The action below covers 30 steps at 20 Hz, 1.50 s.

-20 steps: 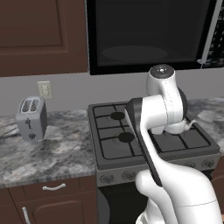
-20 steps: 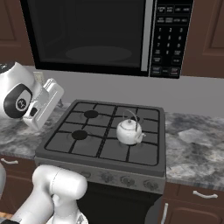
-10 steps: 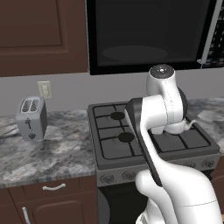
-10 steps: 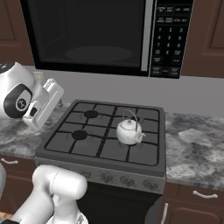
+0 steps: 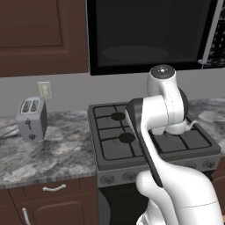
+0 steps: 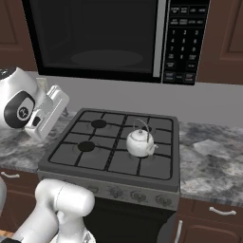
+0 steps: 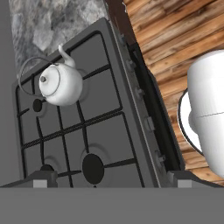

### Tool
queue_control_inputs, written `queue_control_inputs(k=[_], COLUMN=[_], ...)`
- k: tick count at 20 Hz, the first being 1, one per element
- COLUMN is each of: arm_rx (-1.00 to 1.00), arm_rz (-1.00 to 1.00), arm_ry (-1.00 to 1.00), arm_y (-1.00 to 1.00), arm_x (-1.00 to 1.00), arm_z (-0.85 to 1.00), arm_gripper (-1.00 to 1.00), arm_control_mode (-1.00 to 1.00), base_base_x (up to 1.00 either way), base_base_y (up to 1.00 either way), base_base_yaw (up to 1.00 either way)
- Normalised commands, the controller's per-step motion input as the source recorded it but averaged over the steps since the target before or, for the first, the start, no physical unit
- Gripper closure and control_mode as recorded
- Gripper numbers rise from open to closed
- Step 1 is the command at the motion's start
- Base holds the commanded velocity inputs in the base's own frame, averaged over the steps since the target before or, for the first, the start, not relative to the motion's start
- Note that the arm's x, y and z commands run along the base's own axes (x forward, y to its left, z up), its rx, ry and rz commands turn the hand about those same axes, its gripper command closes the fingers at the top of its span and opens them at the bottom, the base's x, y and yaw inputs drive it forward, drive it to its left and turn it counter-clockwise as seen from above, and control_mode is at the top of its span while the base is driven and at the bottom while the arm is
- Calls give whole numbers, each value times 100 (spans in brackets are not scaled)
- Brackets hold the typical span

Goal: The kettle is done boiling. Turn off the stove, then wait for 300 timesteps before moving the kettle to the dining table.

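The white kettle (image 6: pixel 140 143) stands upright on the right half of the dark stove (image 6: pixel 82 159), its wire handle raised. From above, the hand view shows the kettle (image 7: pixel 59 85) on the stove's black grates (image 7: pixel 109 131), with the front knobs (image 7: pixel 149 124) along the edge beside the wooden floor. My gripper (image 7: pixel 113 178) hangs high over the stove's left burners, well away from the kettle. It is open, fingertips (image 7: pixel 42 177) far apart with nothing between them. In the left base view my arm hides most of the kettle; just its spout (image 5: pixel 191 125) sticks out. The dining table is out of view.
A black microwave (image 6: pixel 95 38) hangs above the stove. A grey toaster (image 5: pixel 30 117) sits on the marbled worktop (image 5: pixel 57 154) to the left. More worktop (image 6: pixel 209 156) lies to the right. Dark wall cabinets (image 5: pixel 39 35) are overhead.
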Motion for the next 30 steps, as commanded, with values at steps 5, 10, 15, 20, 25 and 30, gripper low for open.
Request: queue_control_inputs(k=[5,10,15,20,25,30], arm_rx=[0,0,0,0,0,0], arm_rz=[0,0,0,0,0,0], arm_ry=[0,0,0,0,0,0], arm_y=[0,0,0,0,0,0], arm_x=[0,0,0,0,0,0], arm_z=[0,0,0,0,0,0], arm_gripper=[-100,-100,-100,-100,-100,-100], arm_control_mode=[-100,-100,-100,-100,-100,-100], base_base_x=[0,0,0,0,0,0], base_base_y=[0,0,0,0,0,0], base_base_yaw=[0,0,0,0,0,0])
